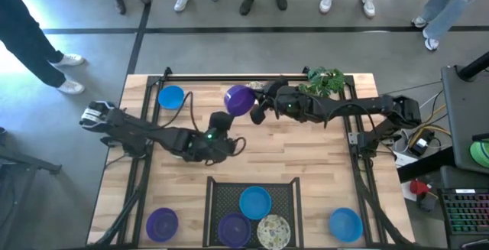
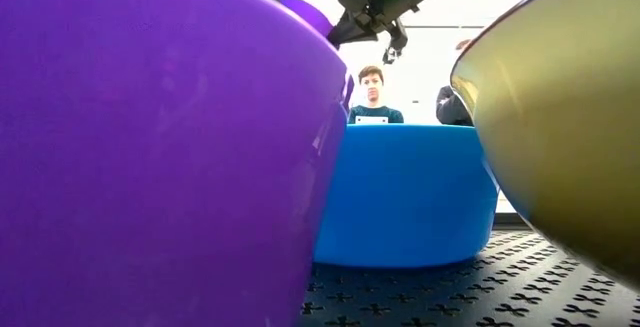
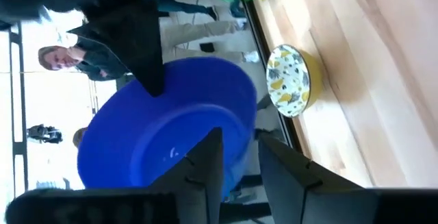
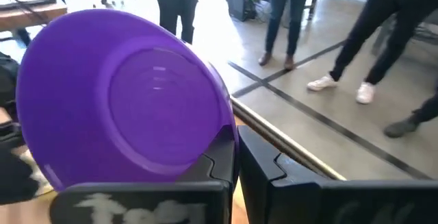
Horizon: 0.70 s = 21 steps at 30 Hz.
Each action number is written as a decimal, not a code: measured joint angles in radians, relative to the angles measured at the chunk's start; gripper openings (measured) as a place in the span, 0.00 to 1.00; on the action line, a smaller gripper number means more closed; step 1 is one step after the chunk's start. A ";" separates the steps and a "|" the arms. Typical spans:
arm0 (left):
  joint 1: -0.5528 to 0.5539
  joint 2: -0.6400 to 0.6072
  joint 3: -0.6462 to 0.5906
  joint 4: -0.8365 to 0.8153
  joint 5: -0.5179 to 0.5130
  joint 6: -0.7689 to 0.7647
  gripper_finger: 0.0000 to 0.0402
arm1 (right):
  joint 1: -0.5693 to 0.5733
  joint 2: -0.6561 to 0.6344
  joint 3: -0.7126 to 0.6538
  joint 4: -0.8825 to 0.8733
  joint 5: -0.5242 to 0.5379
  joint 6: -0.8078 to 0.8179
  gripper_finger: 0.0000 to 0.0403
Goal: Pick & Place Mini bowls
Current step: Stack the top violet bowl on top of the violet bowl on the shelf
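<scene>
A wooden table [image 1: 306,158] seen from above, with two dark robot arms reaching in over it. At the near edge sits a black wire-mesh tray [image 1: 221,198] holding three small bowls: a blue bowl [image 1: 255,202], a purple bowl [image 1: 233,228] and a cream speckled bowl [image 1: 273,232], packed close together. Outside the tray, another purple bowl [image 1: 161,223] rests at the near left corner and another blue bowl [image 1: 345,223] at the near right. A third blue bowl [image 1: 171,97] lies at the far left. The right gripper [image 1: 258,111] holds a purple bowl [image 1: 240,100] by its rim, tilted, lifted above the far middle of the table; its fingers are pinched tight on the rim. The left gripper [image 1: 238,146] hovers over the middle of the table, right beside the held purple bowl, its fingers spread and empty. A leafy green plant [image 1: 325,82] stands at the far right. People's legs and shoes line the floor beyond the table
</scene>
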 joint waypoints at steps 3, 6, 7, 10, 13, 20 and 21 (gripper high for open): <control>-0.020 -0.025 0.000 0.001 0.000 -0.016 0.24 | 0.000 -0.002 0.047 -0.071 0.031 -0.005 0.02; -0.039 -0.053 0.000 0.001 0.001 -0.033 0.24 | 0.001 -0.002 0.089 -0.145 0.050 -0.006 0.02; -0.045 -0.063 0.000 0.001 0.001 -0.036 0.24 | 0.001 -0.002 0.105 -0.170 0.051 -0.005 0.02; -0.057 -0.097 0.000 0.002 -0.001 -0.061 0.24 | 0.001 -0.002 0.173 -0.284 0.051 -0.003 0.02; -0.058 -0.140 0.000 0.003 -0.009 -0.099 0.24 | 0.006 -0.002 0.259 -0.448 0.039 0.024 0.02; -0.057 -0.270 -0.001 0.003 -0.017 -0.178 0.24 | 0.062 -0.002 0.414 -0.711 -0.060 0.095 0.02; -0.057 -0.291 -0.001 0.003 -0.017 -0.191 0.24 | 0.074 -0.002 0.430 -0.738 -0.063 0.103 0.02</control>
